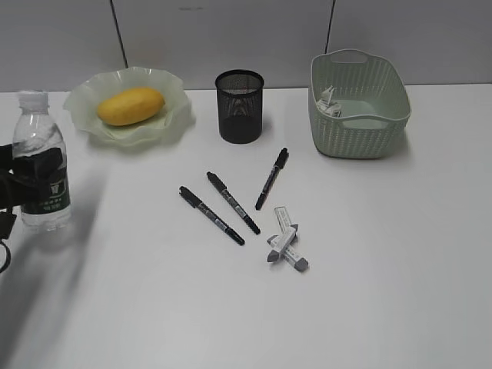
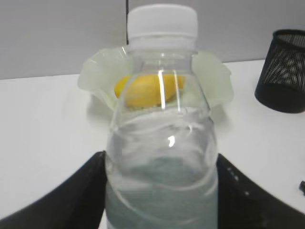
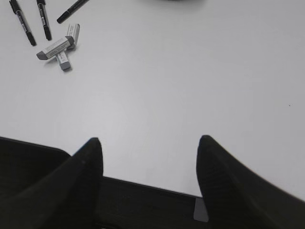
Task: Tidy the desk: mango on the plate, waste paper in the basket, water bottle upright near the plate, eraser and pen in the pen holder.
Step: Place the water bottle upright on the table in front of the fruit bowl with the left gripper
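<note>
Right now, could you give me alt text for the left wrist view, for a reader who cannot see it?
The left gripper clasps an upright clear water bottle with a white cap, filling the frame's centre. Behind it a yellow mango lies on a pale green ruffled plate on the white desk, with the black mesh pen holder at right.

matte black tapered gripper fingers [image 3: 88, 164]

Water bottle [image 2: 162, 143] base cut off below in left wrist view; label blurred, possibly unreadable throughout.
</note>
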